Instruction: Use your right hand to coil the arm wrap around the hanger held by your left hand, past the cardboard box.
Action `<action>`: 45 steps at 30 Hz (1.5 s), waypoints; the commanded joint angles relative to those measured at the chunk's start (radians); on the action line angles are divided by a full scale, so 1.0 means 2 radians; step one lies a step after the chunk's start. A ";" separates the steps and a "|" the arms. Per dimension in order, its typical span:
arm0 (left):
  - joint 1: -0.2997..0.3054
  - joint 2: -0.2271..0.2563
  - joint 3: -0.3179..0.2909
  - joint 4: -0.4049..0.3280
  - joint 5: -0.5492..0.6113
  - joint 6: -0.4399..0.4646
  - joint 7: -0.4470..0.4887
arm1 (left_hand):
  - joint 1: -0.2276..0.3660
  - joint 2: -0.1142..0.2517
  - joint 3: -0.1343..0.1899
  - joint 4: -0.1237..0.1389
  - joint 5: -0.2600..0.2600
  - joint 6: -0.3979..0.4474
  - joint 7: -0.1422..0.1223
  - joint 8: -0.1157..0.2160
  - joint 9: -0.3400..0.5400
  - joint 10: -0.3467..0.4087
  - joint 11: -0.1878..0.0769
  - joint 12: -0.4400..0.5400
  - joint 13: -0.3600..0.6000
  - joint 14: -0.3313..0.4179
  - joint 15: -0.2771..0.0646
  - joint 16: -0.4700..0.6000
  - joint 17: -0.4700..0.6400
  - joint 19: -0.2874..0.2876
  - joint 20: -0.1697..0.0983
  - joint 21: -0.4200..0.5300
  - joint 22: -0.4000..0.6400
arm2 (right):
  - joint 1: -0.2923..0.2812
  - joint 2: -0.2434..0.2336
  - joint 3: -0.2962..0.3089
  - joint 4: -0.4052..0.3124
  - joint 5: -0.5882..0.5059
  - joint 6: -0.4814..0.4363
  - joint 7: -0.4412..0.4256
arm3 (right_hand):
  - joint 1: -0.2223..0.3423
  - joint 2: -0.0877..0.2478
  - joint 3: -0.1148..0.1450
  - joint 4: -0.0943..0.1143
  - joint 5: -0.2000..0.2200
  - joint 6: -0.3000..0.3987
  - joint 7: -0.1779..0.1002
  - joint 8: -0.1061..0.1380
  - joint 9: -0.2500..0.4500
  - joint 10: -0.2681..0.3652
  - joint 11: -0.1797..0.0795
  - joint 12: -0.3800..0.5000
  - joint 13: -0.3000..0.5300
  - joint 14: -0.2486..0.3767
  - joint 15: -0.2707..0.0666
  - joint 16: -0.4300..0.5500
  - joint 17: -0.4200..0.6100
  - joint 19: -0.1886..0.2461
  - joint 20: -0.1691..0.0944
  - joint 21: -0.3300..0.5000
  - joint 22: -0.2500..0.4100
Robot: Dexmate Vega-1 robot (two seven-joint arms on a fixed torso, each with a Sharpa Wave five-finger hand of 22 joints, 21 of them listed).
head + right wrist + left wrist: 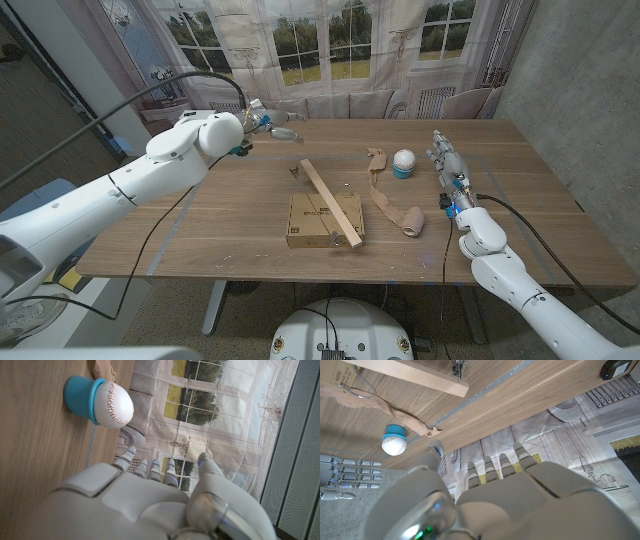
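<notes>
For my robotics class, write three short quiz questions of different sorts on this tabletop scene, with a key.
1. True or false: the wooden hanger lies across the cardboard box.
2. Multiple choice: the baseball sits on (A) the box, (B) a blue stand, (C) the bare table.
3. Fill in: the arm wrap ends in a ___ near the right hand.

Key:
1. True; neither the left hand nor the right one holds it.
2. B.
3. Roll; the rest trails loose towards the baseball.
</notes>
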 commanded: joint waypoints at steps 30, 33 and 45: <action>-0.050 -0.071 0.054 0.020 0.234 -0.044 -0.172 | 0.177 -0.053 -0.007 0.003 0.030 0.007 -0.024 -0.009 0.007 0.031 -0.059 -0.002 0.009 0.006 -0.005 -0.005 0.002 0.024 0.004 -0.014 -0.001 | 0.008 0.013 0.001 0.030 0.010 0.008 0.006 | 0.003 0.002 0.001 0.001 0.003 0.004 0.001 0.002 0.003 0.007 0.003 0.003 0.002 0.003 0.002 0.003 0.004 0.001 0.004 0.003 0.003; -0.052 -0.079 0.053 0.028 0.237 -0.051 -0.182 | 0.188 -0.053 -0.008 0.004 0.032 0.007 -0.028 -0.009 0.008 0.036 -0.067 -0.001 0.009 0.004 -0.006 -0.006 0.002 0.020 0.007 -0.018 -0.001 | 0.009 0.014 0.001 0.032 0.011 0.008 0.007 | 0.002 0.002 0.000 0.002 0.003 0.005 0.001 0.002 0.003 0.007 0.004 0.003 0.002 0.003 0.003 0.003 0.004 0.001 0.005 0.003 0.003; -0.075 -0.108 0.065 0.068 0.231 -0.087 -0.227 | 0.228 -0.052 -0.030 0.014 0.030 -0.002 -0.034 -0.007 0.021 0.024 -0.068 -0.006 0.015 -0.030 -0.005 -0.009 0.002 -0.006 0.011 -0.030 -0.001 | 0.010 0.014 0.001 0.032 0.010 0.005 0.004 | 0.000 0.002 -0.001 0.003 0.002 0.007 0.002 0.002 0.003 0.009 0.005 0.004 0.002 0.004 0.004 0.003 0.004 0.001 0.005 0.003 0.003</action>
